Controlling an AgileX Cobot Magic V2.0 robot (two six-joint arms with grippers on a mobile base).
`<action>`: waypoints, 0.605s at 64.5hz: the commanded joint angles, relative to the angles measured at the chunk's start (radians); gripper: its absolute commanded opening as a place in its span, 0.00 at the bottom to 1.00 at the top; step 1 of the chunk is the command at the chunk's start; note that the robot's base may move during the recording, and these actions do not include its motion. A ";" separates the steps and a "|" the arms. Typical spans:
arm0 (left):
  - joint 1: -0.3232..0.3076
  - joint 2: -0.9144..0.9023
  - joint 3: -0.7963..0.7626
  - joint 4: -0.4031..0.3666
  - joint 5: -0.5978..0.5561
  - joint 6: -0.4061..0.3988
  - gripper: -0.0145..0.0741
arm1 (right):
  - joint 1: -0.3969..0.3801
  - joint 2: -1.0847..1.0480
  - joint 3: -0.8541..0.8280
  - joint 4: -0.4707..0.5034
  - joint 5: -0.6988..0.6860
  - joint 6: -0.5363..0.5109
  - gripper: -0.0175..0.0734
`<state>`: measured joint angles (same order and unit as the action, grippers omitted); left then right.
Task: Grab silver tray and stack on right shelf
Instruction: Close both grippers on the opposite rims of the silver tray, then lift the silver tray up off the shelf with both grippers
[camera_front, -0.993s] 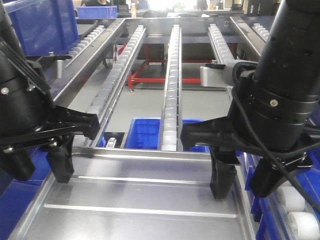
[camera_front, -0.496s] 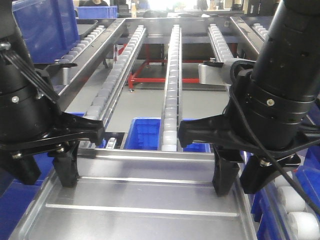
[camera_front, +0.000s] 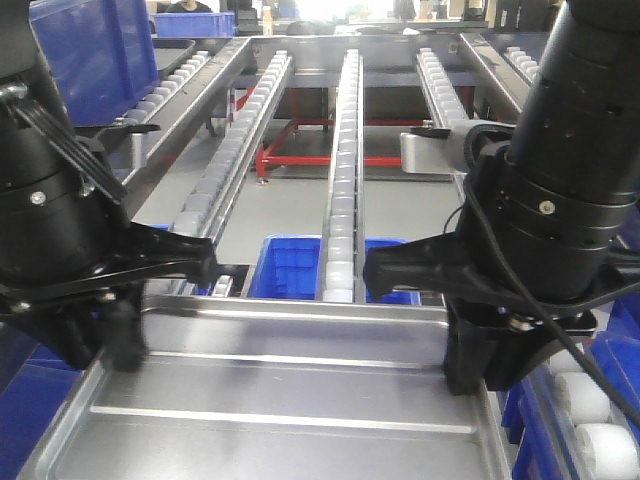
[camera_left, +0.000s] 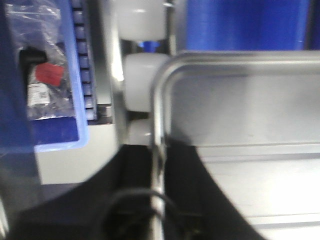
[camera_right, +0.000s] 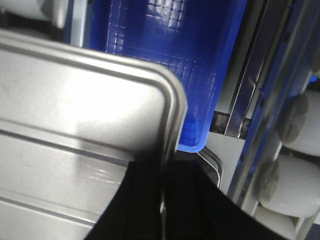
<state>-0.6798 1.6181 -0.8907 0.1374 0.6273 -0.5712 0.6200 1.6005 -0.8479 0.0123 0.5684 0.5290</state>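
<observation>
My right gripper (camera_front: 472, 368) clamps the silver tray (camera_front: 290, 400) at its right rim; the left gripper (camera_front: 112, 345), blurred, seems clamped opposite. The right shelf (camera_front: 342, 180) lies ahead.

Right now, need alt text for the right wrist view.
A rounded corner of the silver tray fills the left, its raised rim pinched at the bottom by the dark fingers of the right gripper. Beyond the corner lies a blue crate with a gridded floor; white rollers sit blurred at right.
</observation>
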 joint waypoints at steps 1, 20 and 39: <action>-0.004 -0.024 -0.020 0.012 -0.015 -0.011 0.06 | -0.001 -0.035 -0.030 -0.006 -0.010 -0.012 0.26; -0.004 -0.036 -0.064 0.014 0.068 -0.013 0.06 | -0.001 -0.066 -0.040 -0.012 -0.004 -0.012 0.25; -0.004 -0.186 -0.109 0.021 0.076 -0.013 0.06 | -0.001 -0.245 -0.041 -0.096 0.011 -0.009 0.25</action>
<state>-0.6798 1.5306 -0.9631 0.1427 0.7267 -0.5871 0.6200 1.4500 -0.8553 -0.0350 0.5994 0.5356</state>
